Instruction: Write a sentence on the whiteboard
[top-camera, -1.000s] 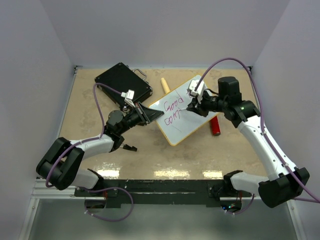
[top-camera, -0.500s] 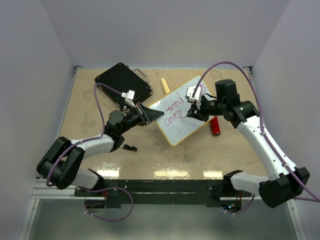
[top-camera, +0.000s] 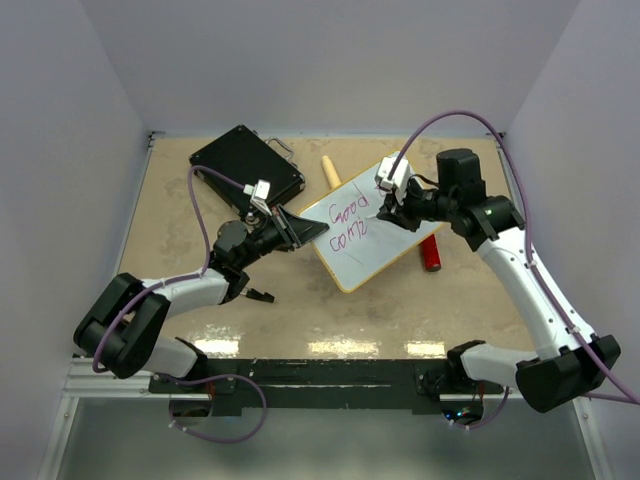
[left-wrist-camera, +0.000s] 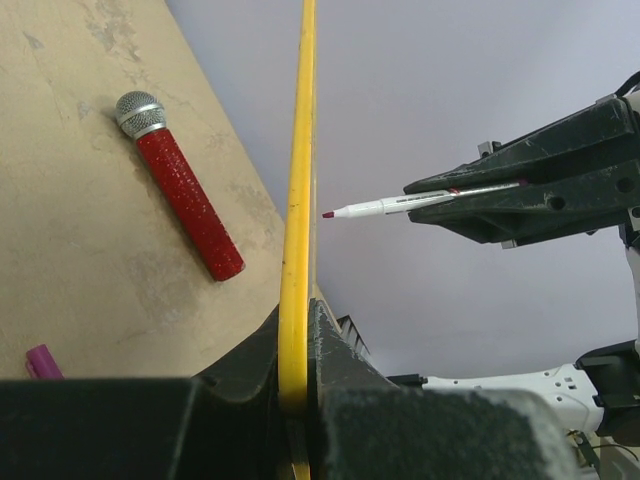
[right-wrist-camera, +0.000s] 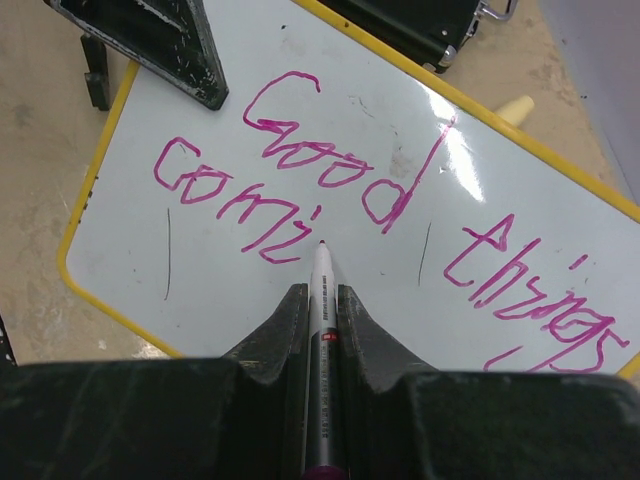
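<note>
Holds the small white rectangular whiteboard with thin yellow frame (top-camera: 365, 255) by its near-left edge in the left hand (top-camera: 315, 228), clamped tight on the frame, with the board mid-desk between the two arms and its long axis running from near-left to far-right. Pinches a slim white marker with a magenta tip (right-wrist-camera: 322, 335) in the right hand (right-wrist-camera: 321, 298), closed firmly around the barrel, tip forward. Aims that tip at the second line of the magenta handwritten sentence (right-wrist-camera: 330, 175), just past "comi" and under "Good things". Turns, for the coming stroke, on the gap between tip and writing face: probably needs a short push along the marker's own axis onto the board, then travel along the board's long axis, away from the left hand. Falls to the right arm, as the only one carrying the marker; leaves the left to steady the board. Suggests, in the right wrist view, a tip already on the surface, yet gives no depth there. Shows, in the left wrist view, the whiteboard (left-wrist-camera: 298, 200) edge-on and the tip just clear of it, not touching, plus a red glittery microphone with a silver head (left-wrist-camera: 185, 205) lying on the tan desk (left-wrist-camera: 70, 150) on the other side of that edge, out of the right wrist's sight. Gives, from the top view, both arms together and a black rectangular case (top-camera: 245, 165) beyond the left hand.
</note>
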